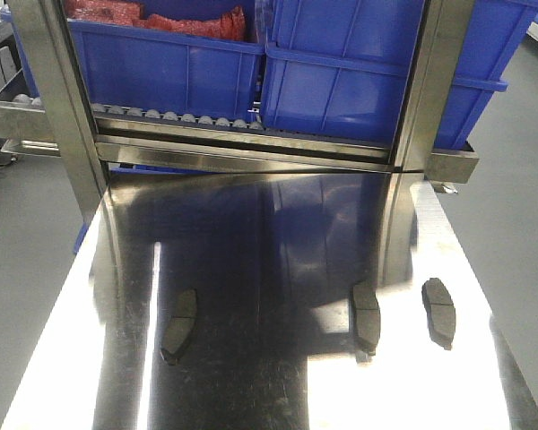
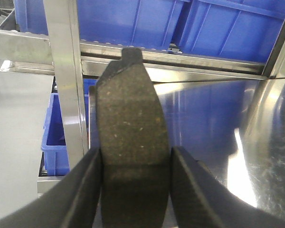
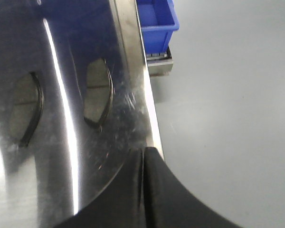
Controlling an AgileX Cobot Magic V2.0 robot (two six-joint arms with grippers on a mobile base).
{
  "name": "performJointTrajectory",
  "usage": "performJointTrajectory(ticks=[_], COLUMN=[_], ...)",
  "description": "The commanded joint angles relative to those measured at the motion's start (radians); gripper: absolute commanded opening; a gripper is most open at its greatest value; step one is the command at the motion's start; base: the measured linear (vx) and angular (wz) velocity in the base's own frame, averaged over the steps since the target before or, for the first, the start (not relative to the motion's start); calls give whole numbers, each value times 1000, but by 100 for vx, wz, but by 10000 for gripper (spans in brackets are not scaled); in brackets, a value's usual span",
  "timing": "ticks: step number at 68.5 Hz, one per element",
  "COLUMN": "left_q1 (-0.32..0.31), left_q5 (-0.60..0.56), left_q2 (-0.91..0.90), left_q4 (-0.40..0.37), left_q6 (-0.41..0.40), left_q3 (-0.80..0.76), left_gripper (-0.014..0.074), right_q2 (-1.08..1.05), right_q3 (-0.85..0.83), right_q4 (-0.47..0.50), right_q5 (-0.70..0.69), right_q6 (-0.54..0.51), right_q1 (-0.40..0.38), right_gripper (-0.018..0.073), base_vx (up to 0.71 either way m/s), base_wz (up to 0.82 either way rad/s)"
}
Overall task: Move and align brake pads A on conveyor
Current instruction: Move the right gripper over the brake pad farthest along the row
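My left gripper [image 2: 136, 156] is shut on a dark grey brake pad [image 2: 130, 118], which stands on end between the fingers, above the left part of the steel table. Three more brake pads lie flat on that table in the front view: one at the left [image 1: 178, 326], one right of centre [image 1: 367, 317] and one at the far right [image 1: 438, 311]. My right gripper [image 3: 143, 151] is shut with nothing in it, above the table's right edge, just short of two of the lying brake pads [image 3: 97, 92] [image 3: 26, 108]. The conveyor is this steel table.
The shiny steel table [image 1: 251, 233] has a roller rack with large blue bins [image 1: 170, 67] at its far end. Steel uprights [image 1: 67, 116] [image 1: 430, 81] stand at both far corners. A small blue bin [image 3: 156, 23] sits low beside the table. Grey floor lies on both sides.
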Motion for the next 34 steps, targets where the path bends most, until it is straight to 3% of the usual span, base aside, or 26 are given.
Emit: performJointTrajectory(ticks=[1,18,34], left_q1=[-7,-7,-7], left_q5=[-102,-102,-102], left_q2=[3,3,3], left_q4=[-8,-8,-8], left_q6=[-4,-4,-4], left_q3=[-28,-28,-28], left_gripper=[-6,-6,-6], right_q2=[1,6,6], right_q3=[-33,-33,-67], right_q4=[-6,0,114], right_q5=[-18,22,48], right_q6=[-4,-16,-153], right_q1=[-5,-5,-5], right_gripper=[-9,82,369], base_vx=[0,0,0], base_wz=[0,0,0])
